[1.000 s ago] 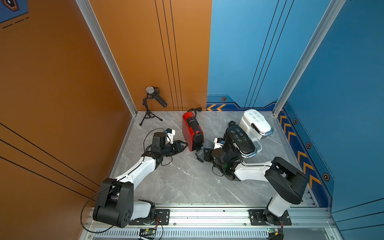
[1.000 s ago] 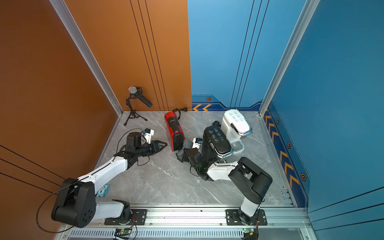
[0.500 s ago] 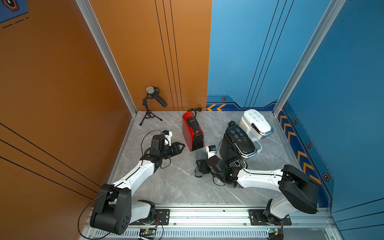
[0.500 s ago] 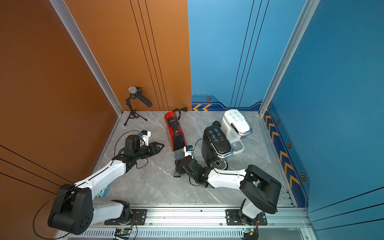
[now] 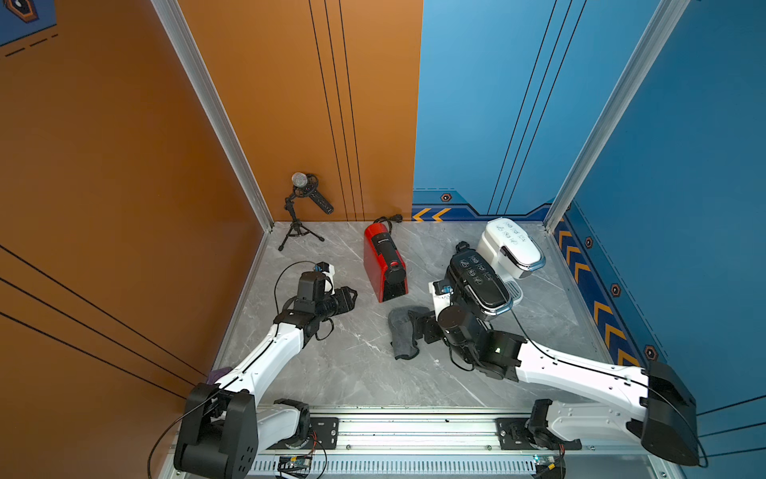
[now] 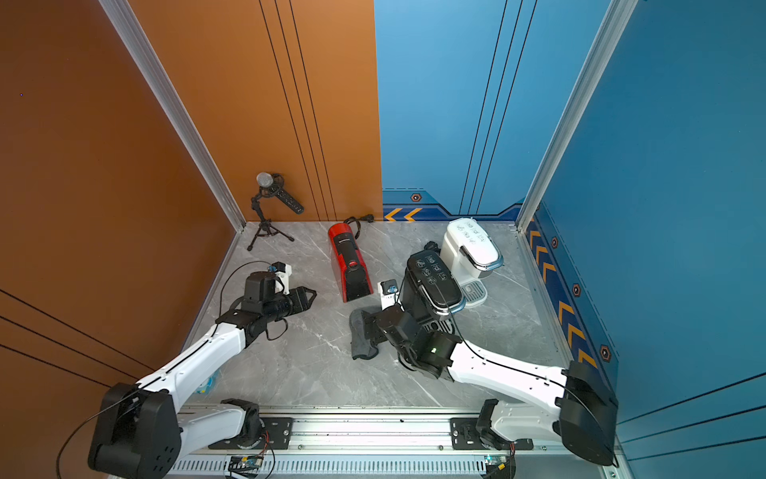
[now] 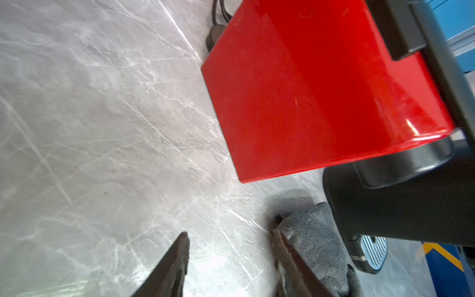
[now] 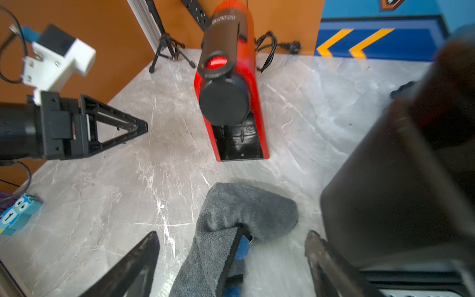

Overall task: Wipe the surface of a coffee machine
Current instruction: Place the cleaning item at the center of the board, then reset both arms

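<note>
Grey cloth [image 5: 402, 331] lying crumpled on the marble counter [image 5: 352, 373] beside the black coffee machine [image 5: 476, 282], right end effector [image 8: 232, 235] spread wide above it, not gripping, left end effector [image 7: 230, 237] partly spread, empty, near the red coffee machine [image 5: 383, 265]

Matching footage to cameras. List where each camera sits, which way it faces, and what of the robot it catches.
Top views: high over the front rail, facing down at the table; both arms, left gripper and right gripper.
Left wrist: on the left arm, facing past its open fingers at the side of the red coffee machine and the grey cloth.
Right wrist: on the right arm, facing past its open fingers at the grey cloth, red coffee machine's front, left gripper.
Shared by all: red coffee machine, grey cloth.
</note>
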`<action>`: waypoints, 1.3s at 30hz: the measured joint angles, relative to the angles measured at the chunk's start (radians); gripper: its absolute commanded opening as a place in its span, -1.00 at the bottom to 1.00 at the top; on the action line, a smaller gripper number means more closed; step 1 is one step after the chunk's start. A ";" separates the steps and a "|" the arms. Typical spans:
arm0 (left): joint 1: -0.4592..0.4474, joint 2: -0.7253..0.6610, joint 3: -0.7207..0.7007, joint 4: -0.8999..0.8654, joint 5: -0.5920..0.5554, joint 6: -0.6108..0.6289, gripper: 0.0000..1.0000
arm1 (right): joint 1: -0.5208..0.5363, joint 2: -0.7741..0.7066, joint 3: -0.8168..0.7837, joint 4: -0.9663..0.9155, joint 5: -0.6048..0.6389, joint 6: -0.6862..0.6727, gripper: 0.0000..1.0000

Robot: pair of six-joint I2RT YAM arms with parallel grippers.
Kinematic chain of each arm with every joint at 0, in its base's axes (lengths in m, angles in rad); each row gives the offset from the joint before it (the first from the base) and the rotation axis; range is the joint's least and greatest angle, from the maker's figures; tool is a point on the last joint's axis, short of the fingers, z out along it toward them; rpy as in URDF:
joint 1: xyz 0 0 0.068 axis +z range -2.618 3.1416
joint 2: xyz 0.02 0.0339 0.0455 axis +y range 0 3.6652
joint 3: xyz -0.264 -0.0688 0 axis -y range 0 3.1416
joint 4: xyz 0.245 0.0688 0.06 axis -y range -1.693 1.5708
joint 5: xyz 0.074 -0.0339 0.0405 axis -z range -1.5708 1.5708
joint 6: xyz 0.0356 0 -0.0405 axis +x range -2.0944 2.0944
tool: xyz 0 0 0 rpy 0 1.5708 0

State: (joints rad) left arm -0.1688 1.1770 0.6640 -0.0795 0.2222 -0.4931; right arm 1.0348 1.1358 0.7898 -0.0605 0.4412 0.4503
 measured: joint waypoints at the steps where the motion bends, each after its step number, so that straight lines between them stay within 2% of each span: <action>1: 0.011 -0.010 0.000 -0.004 -0.014 0.001 0.10 | -0.008 -0.054 -0.009 -0.019 0.019 -0.013 0.77; 4: 0.046 -0.051 -0.004 -0.007 -0.057 0.005 0.27 | -0.058 -0.206 -0.044 -0.077 0.081 -0.034 0.79; 7: 0.091 -0.091 -0.027 0.008 -0.105 0.004 0.32 | -0.131 -0.349 -0.092 -0.125 0.106 -0.032 0.82; 9: 0.128 -0.106 -0.053 0.021 -0.130 0.000 0.39 | -0.224 -0.435 -0.124 -0.177 0.137 -0.019 0.88; 13: 0.210 -0.112 -0.120 0.067 -0.174 -0.024 0.39 | -0.455 -0.576 -0.166 -0.288 0.166 0.023 0.88; 19: 0.273 -0.103 -0.158 0.120 -0.200 -0.054 0.41 | -0.642 -0.679 -0.180 -0.390 0.141 0.045 1.00; 21: 0.280 -0.100 -0.158 0.134 -0.218 -0.057 0.41 | -0.709 -0.667 -0.175 -0.421 0.139 0.047 0.99; 24: 0.287 -0.095 -0.160 0.151 -0.262 -0.053 0.43 | -0.869 -0.600 -0.165 -0.441 0.093 0.060 0.99; 28: 0.289 -0.076 -0.170 0.189 -0.333 -0.020 0.44 | -1.146 -0.430 -0.150 -0.410 -0.053 0.084 1.00; 30: 0.290 -0.058 -0.177 0.217 -0.365 0.005 0.45 | -1.229 -0.338 -0.150 -0.377 -0.081 0.092 1.00; 34: 0.294 -0.010 -0.180 0.269 -0.402 0.072 0.47 | -1.250 -0.210 -0.174 -0.270 -0.058 0.079 1.00; 39: 0.295 0.070 -0.207 0.422 -0.413 0.200 0.48 | -1.221 -0.138 -0.322 0.021 -0.042 -0.013 1.00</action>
State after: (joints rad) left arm 0.1261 1.2472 0.4568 0.3420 -0.1909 -0.2928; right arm -0.1860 0.9974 0.4679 -0.0395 0.3988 0.4370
